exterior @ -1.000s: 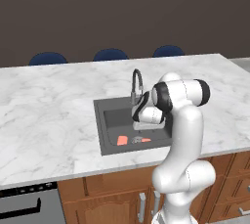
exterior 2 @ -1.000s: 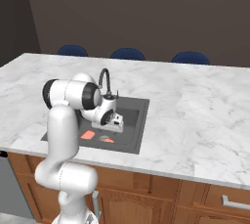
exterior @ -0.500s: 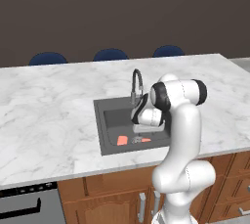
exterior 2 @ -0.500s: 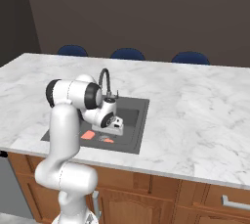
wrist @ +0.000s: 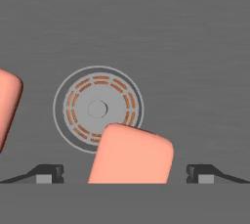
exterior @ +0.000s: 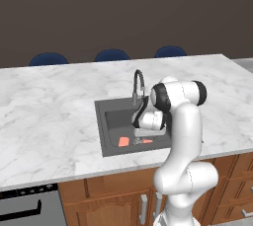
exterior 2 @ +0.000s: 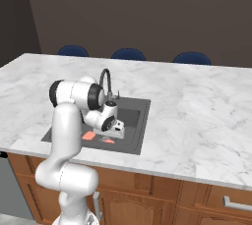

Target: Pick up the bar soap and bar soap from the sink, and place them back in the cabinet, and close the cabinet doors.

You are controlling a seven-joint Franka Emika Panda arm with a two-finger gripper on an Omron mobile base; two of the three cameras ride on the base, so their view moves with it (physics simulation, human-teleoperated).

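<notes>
Inside the dark grey recessed sink (exterior: 111,121): two flat salmon-pink bar soaps lie on its floor.
Nearer soap (wrist: 132,154): overlaps the round grey drain strainer (wrist: 97,109), between the fingertips.
Other soap (wrist: 7,103): just beside it.
Jaws of the gripper (wrist: 124,174): spread wide, straddling the nearer soap, untouching.
White marble tabletop (exterior: 49,106): surrounds the sink.

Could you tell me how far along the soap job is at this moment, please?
Nothing looks done yet: both soaps lie in the sink. In hand: the gripper is low over the basin, jaws open either side of one bar soap that overlaps the drain strainer. The other bar soap lies beside. Grasping, stowing both and closing the cabinet doors remain.
</notes>
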